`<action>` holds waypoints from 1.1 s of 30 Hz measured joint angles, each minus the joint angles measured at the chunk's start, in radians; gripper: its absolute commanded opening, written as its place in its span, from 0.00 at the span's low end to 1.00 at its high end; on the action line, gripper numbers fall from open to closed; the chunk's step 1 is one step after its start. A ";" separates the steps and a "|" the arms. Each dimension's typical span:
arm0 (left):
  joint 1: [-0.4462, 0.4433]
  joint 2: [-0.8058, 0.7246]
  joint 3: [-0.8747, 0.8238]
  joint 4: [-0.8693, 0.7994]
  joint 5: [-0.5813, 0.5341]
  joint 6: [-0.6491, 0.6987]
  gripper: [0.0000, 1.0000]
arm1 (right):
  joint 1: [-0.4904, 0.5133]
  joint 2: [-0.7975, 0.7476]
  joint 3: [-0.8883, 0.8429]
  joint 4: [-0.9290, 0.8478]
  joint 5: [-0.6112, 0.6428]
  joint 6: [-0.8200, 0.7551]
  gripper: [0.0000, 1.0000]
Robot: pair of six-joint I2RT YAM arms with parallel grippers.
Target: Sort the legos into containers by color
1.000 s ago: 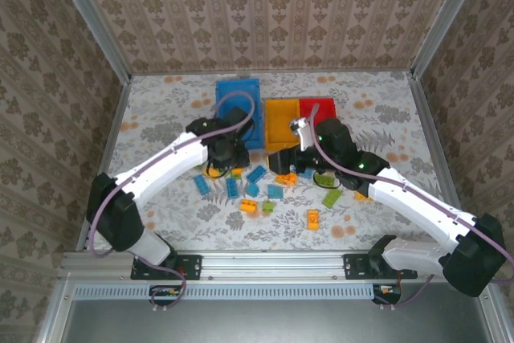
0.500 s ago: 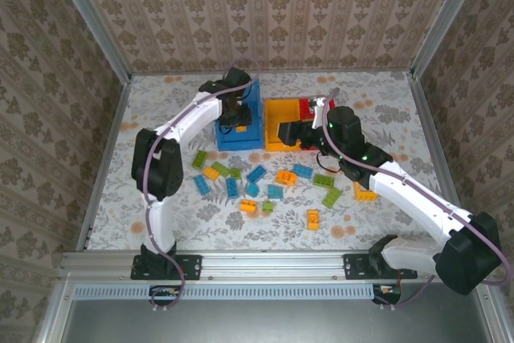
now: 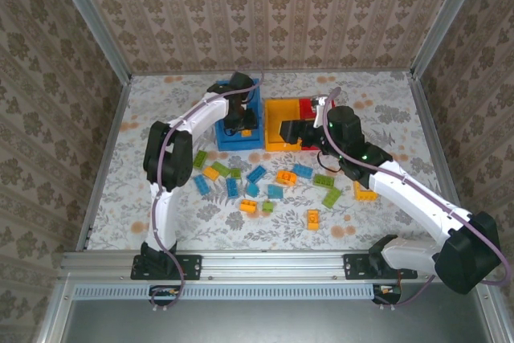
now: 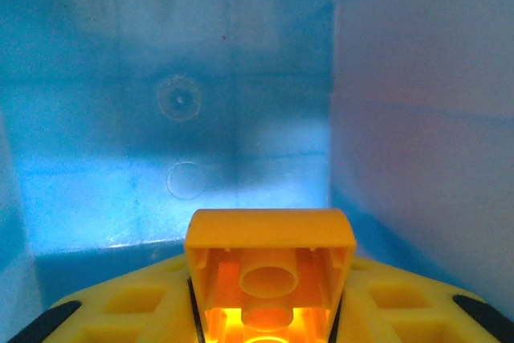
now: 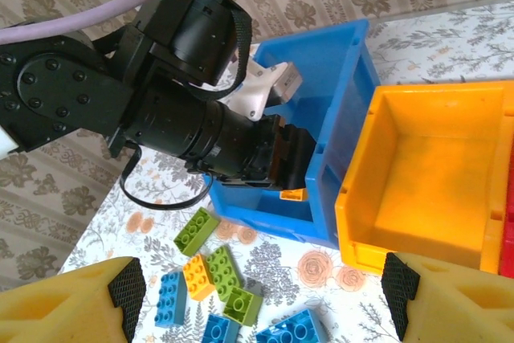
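Down inside the blue bin point(image 5: 337, 118), the left gripper point(image 4: 269, 315) held an orange-yellow lego point(image 4: 269, 259) pinched between its fingers. Just before the yellow bin point(image 5: 418, 158), the right gripper point(image 5: 263, 291) hung wide and empty. More legos point(image 3: 265, 190) lay scattered on the table point(image 3: 161, 198) in front of both bins.

Beige damask wallpaper walls point(image 3: 265, 14) enclose a floral-printed tabletop point(image 3: 161, 110), with an aluminium frame rail point(image 3: 265, 261) along the near edge.

Bright even light, soft shadows — left wrist view blurred, blue-tinted
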 measured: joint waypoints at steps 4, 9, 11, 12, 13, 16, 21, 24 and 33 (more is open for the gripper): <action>0.000 -0.003 -0.018 -0.001 0.000 0.003 0.49 | -0.007 -0.013 -0.032 -0.037 0.023 0.000 0.81; 0.000 -0.032 -0.028 -0.002 0.000 0.003 0.49 | -0.017 -0.060 -0.084 -0.093 0.051 0.001 0.80; 0.000 -0.060 -0.034 -0.001 0.000 0.003 0.49 | -0.018 -0.077 -0.090 -0.133 0.076 0.015 0.79; 0.000 -0.075 -0.037 -0.001 0.000 0.002 0.49 | -0.019 -0.082 -0.090 -0.150 0.089 0.023 0.79; 0.000 -0.095 -0.044 0.000 -0.001 0.002 0.49 | -0.023 -0.087 -0.090 -0.170 0.103 0.030 0.78; -0.004 -0.171 -0.072 0.002 -0.012 -0.004 0.50 | -0.033 -0.089 -0.082 -0.241 0.142 0.056 0.76; -0.022 -0.348 -0.174 0.023 -0.036 -0.005 0.53 | -0.035 -0.087 -0.056 -0.332 0.176 0.103 0.70; -0.042 -0.479 -0.271 0.053 -0.039 0.000 0.56 | -0.024 -0.064 -0.018 -0.393 0.194 0.121 0.69; -0.175 -0.876 -0.611 0.146 0.020 0.101 0.62 | 0.066 0.072 0.059 -0.548 0.179 0.107 0.69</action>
